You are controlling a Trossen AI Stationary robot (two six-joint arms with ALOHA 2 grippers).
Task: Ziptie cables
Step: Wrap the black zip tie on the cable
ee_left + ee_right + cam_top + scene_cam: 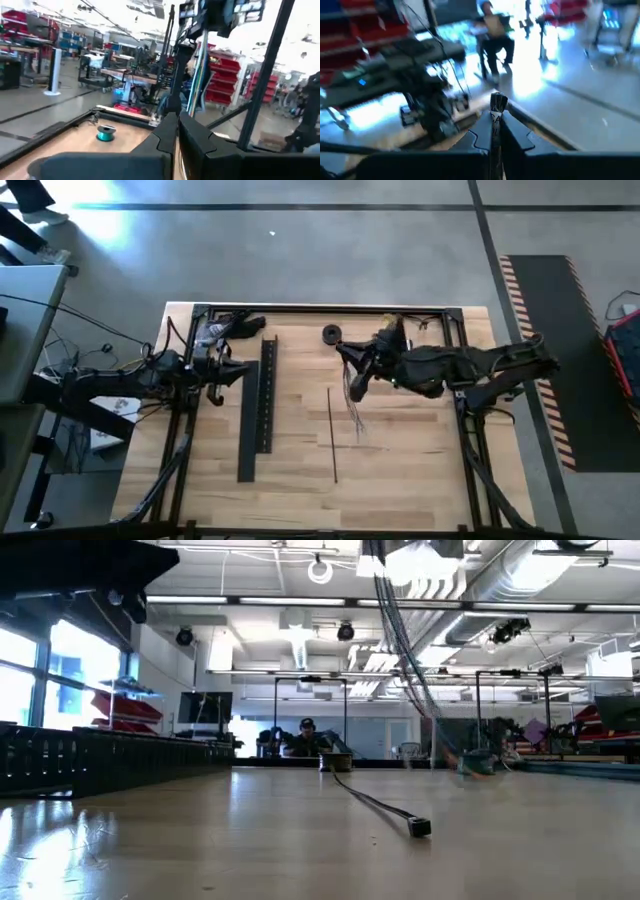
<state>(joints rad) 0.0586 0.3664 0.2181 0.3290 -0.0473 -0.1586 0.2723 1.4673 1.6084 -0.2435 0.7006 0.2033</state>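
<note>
Step in hand: gathering. Right gripper (352, 372) pinches cables (356, 412) at top end, lifted at table's 1 o'clock; strands dangle to table. Left gripper (238, 373) at 10 o'clock, pressed together, empty. Next, likely: bunch strands, fetch zip tie (332, 434).

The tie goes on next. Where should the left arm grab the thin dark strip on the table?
Probably the half nearer its blocky head, from straight above, jaws across its width. The strip lies flat and straight, so a sideways approach gets no purchase, and the cables hanging from the right gripper crowd its other half.
</note>
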